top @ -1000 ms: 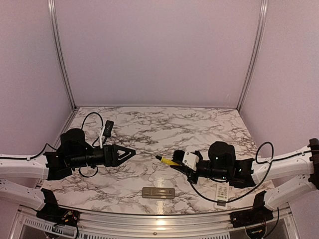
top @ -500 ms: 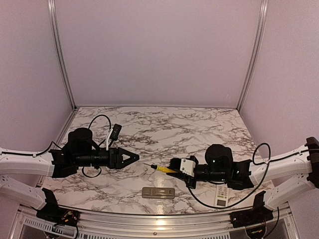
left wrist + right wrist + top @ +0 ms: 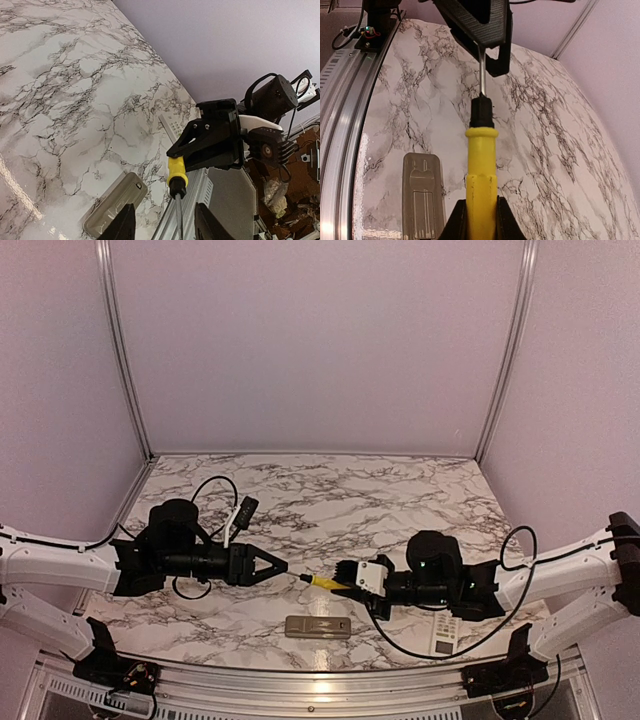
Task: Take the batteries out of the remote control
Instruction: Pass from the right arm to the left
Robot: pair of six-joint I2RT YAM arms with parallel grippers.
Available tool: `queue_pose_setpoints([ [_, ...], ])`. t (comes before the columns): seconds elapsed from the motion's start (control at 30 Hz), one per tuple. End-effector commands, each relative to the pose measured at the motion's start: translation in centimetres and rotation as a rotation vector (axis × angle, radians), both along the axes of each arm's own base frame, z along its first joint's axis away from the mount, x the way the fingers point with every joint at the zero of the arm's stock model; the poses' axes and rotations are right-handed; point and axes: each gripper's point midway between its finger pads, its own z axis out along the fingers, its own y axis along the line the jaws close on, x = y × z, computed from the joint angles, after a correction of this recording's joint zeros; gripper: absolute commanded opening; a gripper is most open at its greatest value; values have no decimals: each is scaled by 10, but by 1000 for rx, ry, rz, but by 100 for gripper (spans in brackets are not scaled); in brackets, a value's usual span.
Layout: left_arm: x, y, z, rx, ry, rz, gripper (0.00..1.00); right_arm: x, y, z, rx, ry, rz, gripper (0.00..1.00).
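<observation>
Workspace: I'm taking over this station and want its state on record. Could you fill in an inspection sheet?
Surface: marble table, glare near the front edge.
Job's things: white remote, buttons up, partly under the right arm; flat grey case near the front edge; batteries, none seen.
Clutter: nothing seen.
Claws: right claw shut on the screwdriver by its yellow handle; left claw open, fingers either side of the shaft, not touching.
Cables: black cables loop at both wrists.
Surroundings: lilac walls, metal posts.
</observation>
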Motion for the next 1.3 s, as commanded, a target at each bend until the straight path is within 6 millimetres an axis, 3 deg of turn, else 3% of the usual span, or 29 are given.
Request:
queue_pose_setpoints([
  [0.0,-1,-10,12,-32,-33,-37,42,1,11,14,29,-23,14,0],
  [0.43,-4,-17,10,-26,-29,-60,30,5,12,12,18,-26,-5,0],
  [0.8,-4,-18,6,-15,-23,-64,28,10,11,12,14,-32,-28,0],
  [0.97,-3,-19,4,-11,-24,-58,18,10,12,10,9,-28,-29,0],
  [1.13,-2,-19,4,-8,-25,-53,0,10,12,8,9,-21,-33,0],
  [1.23,1,-18,3,-3,-30,-39,0,13,11,9,15,-13,-51,0],
  [1.27,2,-18,2,0,-30,-33,0,15,11,10,19,-5,-75,5],
])
